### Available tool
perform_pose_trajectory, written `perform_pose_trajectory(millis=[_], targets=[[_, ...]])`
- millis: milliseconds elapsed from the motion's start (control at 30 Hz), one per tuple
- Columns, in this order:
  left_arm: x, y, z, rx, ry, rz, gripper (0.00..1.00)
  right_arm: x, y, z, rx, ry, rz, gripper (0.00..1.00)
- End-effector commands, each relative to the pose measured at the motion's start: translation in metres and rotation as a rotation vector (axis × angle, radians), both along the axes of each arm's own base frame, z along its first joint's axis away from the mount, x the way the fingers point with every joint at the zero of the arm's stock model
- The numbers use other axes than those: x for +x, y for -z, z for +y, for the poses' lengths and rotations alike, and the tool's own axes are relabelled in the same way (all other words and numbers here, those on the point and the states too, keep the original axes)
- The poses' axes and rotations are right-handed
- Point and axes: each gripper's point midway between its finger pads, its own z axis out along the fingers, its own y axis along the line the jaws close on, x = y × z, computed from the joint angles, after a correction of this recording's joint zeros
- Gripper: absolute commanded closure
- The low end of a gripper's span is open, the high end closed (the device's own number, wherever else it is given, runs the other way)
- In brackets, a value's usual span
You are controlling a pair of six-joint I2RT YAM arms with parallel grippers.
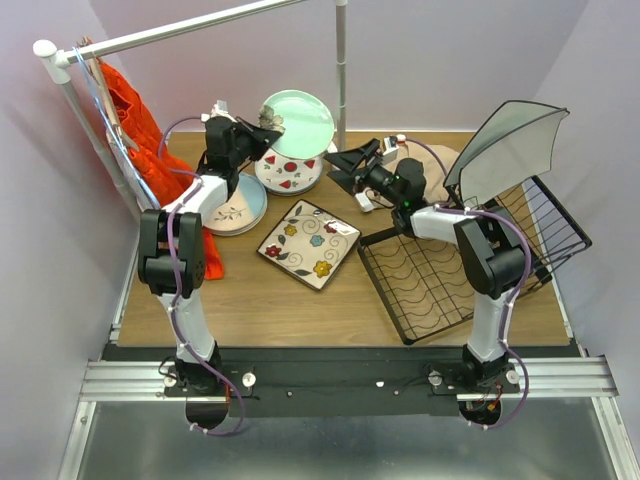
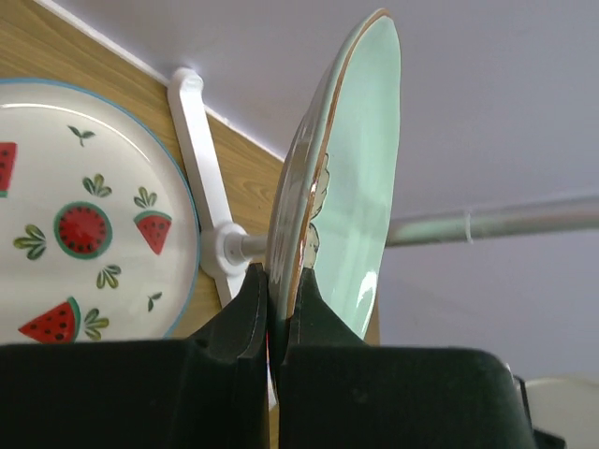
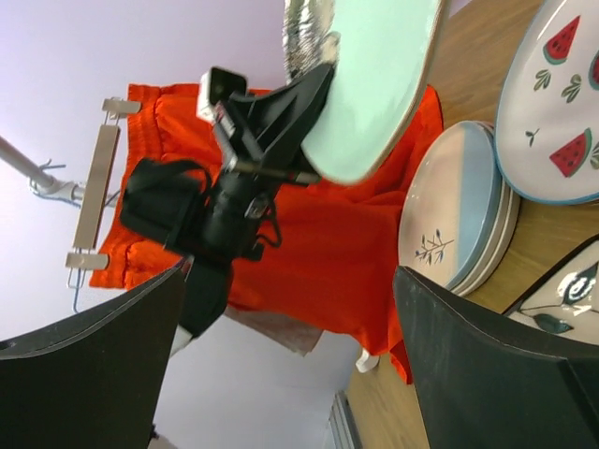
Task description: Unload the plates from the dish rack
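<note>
My left gripper (image 1: 262, 132) is shut on the rim of a pale green plate (image 1: 302, 120), held tilted in the air above a red-spotted watermelon plate (image 1: 290, 175). In the left wrist view both fingers (image 2: 245, 309) pinch the green plate (image 2: 360, 168) edge-on. My right gripper (image 1: 342, 168) stands open just right of that plate, with nothing between its fingers (image 3: 496, 374). A pink-and-blue plate stack (image 1: 238, 208) and a floral square plate (image 1: 308, 243) lie on the table. A pale square plate with a dark rim stands upright in the black dish rack (image 1: 440, 285).
An orange garment (image 1: 140, 130) hangs from a white clothes rail (image 1: 180, 32) at the left; its foot (image 2: 198, 159) stands by the watermelon plate (image 2: 84, 234). A beige cloth (image 1: 425, 165) lies behind the right arm. The garment (image 3: 328, 253) takes up part of the right wrist view.
</note>
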Motion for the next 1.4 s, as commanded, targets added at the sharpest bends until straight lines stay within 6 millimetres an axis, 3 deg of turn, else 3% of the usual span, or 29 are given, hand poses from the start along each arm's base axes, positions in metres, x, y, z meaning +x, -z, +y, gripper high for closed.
perform_pose_trajectory(millis=[0,133,267,533,600,767,1067,1367], targets=[[0.031,-0.086,0.04,-0.145,-0.159,-0.219,1.0,-0.023,-0.033,0.0,-0.013,-0.054,-0.142,0.0],[0.033,-0.096,0.069,-0.152,-0.292,-0.233,1.0,-0.034,-0.038,0.004,0.004,-0.102,-0.129,0.01],[0.031,-0.077,0.102,-0.176,-0.476,-0.191,1.0,-0.047,-0.047,0.004,0.018,-0.127,-0.129,0.01],[0.033,-0.04,0.145,-0.301,-0.753,-0.082,1.0,-0.079,-0.114,-0.014,0.042,-0.099,-0.268,0.01],[0.036,-0.036,0.153,-0.299,-0.819,-0.042,1.0,-0.083,-0.12,-0.018,0.036,-0.085,-0.281,0.01],[0.035,-0.014,0.166,-0.34,-0.932,0.04,1.0,-0.096,-0.147,-0.03,0.032,-0.045,-0.346,0.01],[0.042,0.017,0.173,-0.356,-1.006,0.117,1.0,-0.109,-0.167,-0.042,0.014,0.002,-0.401,0.01],[0.054,0.011,0.182,-0.339,-1.047,0.071,1.0,-0.115,-0.182,-0.058,-0.023,0.089,-0.445,0.0]])
